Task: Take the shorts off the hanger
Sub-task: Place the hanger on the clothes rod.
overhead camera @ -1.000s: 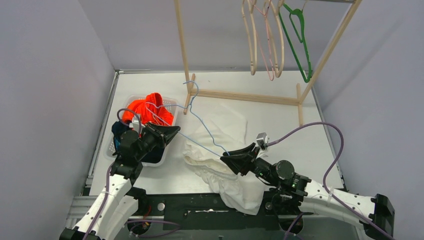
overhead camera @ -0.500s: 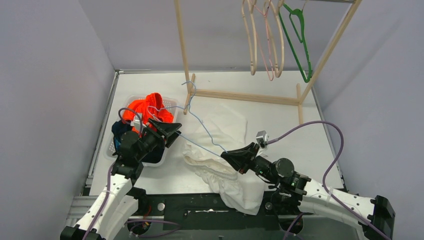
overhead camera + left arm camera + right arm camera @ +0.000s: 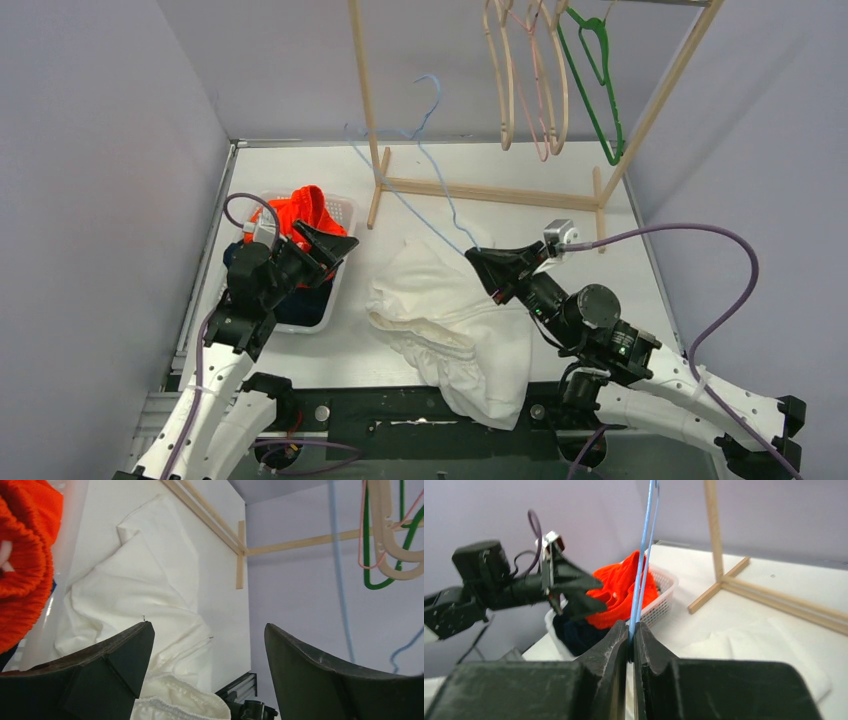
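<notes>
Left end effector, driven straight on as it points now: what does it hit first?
Probably the white shorts on the table; nothing else shows ahead of the left end effector. Depth is unclear.

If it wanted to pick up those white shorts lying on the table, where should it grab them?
Probably the bunched, gathered edge of the white shorts nearest the robot, coming straight down from above. The cloth there stands up in thick folds, while the rest lies flat. The open left gripper is free for it.
</notes>
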